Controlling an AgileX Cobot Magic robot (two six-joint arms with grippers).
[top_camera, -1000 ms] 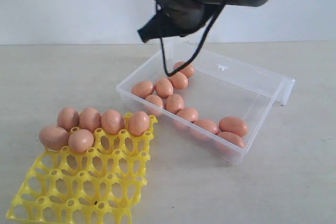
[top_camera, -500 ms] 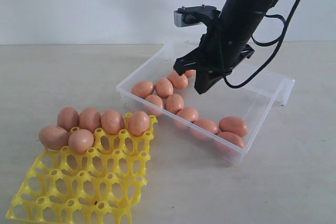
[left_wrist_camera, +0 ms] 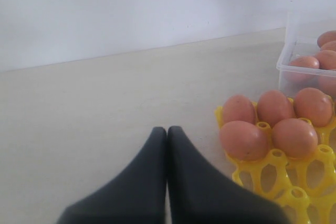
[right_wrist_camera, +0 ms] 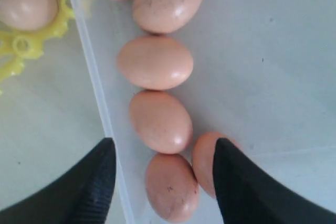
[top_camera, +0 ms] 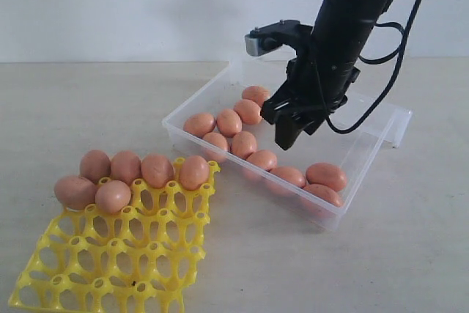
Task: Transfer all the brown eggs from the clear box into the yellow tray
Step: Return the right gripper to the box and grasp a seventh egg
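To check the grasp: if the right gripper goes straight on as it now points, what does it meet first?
Probably the brown egg framed by the open right gripper, beside the clear box wall; depth is unclear.

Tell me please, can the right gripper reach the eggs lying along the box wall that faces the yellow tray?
Probably yes. The right gripper hangs open right above those eggs, with nothing between. But one finger sits over the box wall, so it may catch there.
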